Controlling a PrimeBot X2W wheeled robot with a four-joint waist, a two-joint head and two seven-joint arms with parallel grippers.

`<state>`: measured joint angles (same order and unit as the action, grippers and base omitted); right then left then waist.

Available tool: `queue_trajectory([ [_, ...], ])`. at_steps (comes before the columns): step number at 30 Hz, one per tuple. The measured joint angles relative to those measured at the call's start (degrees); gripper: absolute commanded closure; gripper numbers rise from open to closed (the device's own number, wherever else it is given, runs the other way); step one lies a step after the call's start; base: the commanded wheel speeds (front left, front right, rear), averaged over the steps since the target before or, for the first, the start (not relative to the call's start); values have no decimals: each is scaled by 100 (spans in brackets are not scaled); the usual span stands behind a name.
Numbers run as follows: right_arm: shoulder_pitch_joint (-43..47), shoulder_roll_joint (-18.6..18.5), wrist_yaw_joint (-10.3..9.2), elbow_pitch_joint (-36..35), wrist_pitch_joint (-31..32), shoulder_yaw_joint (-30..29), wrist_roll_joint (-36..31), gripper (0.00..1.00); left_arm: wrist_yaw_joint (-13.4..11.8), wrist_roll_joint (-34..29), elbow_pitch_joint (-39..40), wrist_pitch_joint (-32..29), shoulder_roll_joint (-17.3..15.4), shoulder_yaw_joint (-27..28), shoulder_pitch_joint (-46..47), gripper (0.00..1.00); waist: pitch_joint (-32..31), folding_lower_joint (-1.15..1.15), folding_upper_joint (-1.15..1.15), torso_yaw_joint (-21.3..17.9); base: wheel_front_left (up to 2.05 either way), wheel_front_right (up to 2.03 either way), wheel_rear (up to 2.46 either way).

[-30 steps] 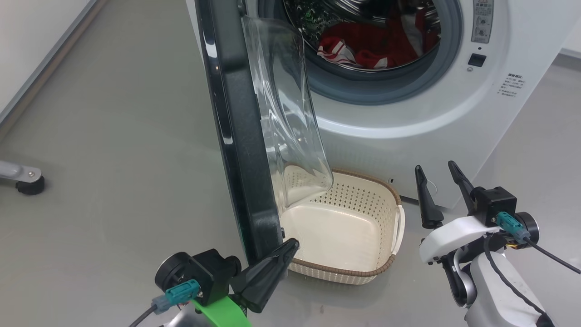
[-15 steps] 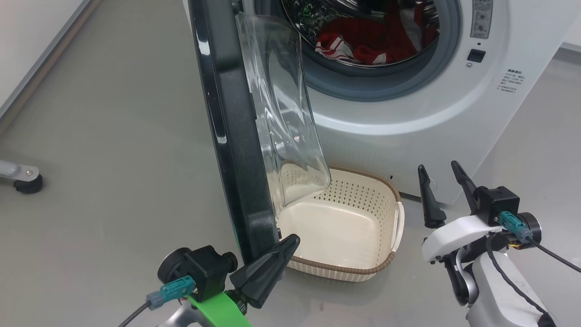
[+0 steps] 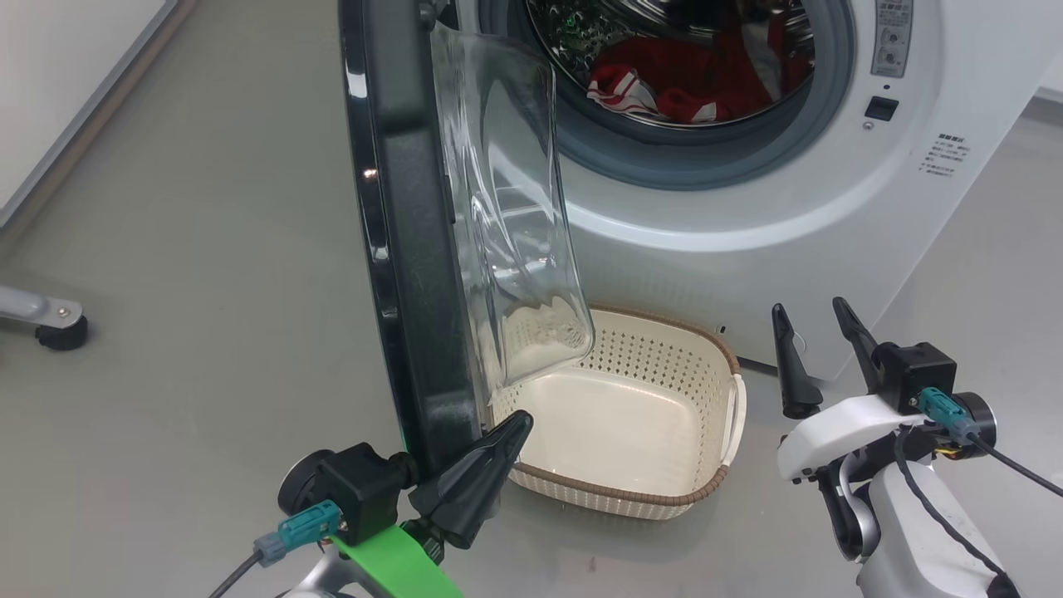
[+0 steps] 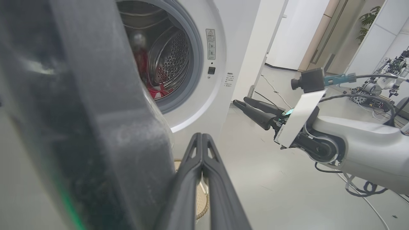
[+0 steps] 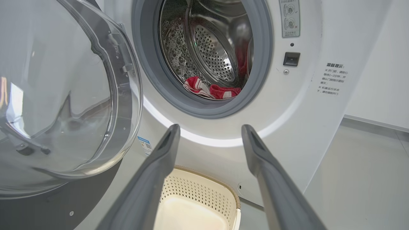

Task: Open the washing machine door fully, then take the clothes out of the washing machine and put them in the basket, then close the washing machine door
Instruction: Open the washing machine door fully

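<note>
The washing machine door (image 3: pixel 399 249) stands partly open, edge-on, its clear glass bowl (image 3: pixel 507 232) hanging over the basket (image 3: pixel 656 500). My left gripper (image 3: pixel 519 419) is shut, empty, its tip against the inner side of the door's lower edge; from the left wrist the door (image 4: pixel 80 127) looms just left of the shut fingers (image 4: pixel 191 179). Red clothes (image 3: pixel 664 79) lie in the drum of the washing machine (image 3: pixel 789 208). My right gripper (image 3: pixel 810 309) is open, empty, right of the basket. The right wrist view looks between its fingers (image 5: pixel 153 172) at clothes (image 5: pixel 211 91) and basket (image 5: pixel 204 188).
The cream basket sits on the grey floor right against the machine's front, under the door's swing. A wheeled metal foot (image 3: pixel 50 324) stands at the far left. A wall and skirting (image 3: pixel 75 108) run along the upper left. Bare floor lies left of the door.
The door has swung a little further left, away from the drum, and my left gripper has moved left and forward with its lower edge. The right gripper has barely moved.
</note>
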<state>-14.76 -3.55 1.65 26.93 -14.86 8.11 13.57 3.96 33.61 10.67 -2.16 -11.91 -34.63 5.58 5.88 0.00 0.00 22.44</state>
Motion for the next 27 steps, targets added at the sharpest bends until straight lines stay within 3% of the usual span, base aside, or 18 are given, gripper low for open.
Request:
queue_trajectory([
  [6,1,3,7,46,0,-18,-4,0,-82,-85,-58,82,11,73,-3,100,-31,0,0,36,0,0,0],
  [27,3,22,31,156,0,-99,-56,0,-802,-321,-168,528,16,737,-279,100,-32,0,0,122,0,0,0],
])
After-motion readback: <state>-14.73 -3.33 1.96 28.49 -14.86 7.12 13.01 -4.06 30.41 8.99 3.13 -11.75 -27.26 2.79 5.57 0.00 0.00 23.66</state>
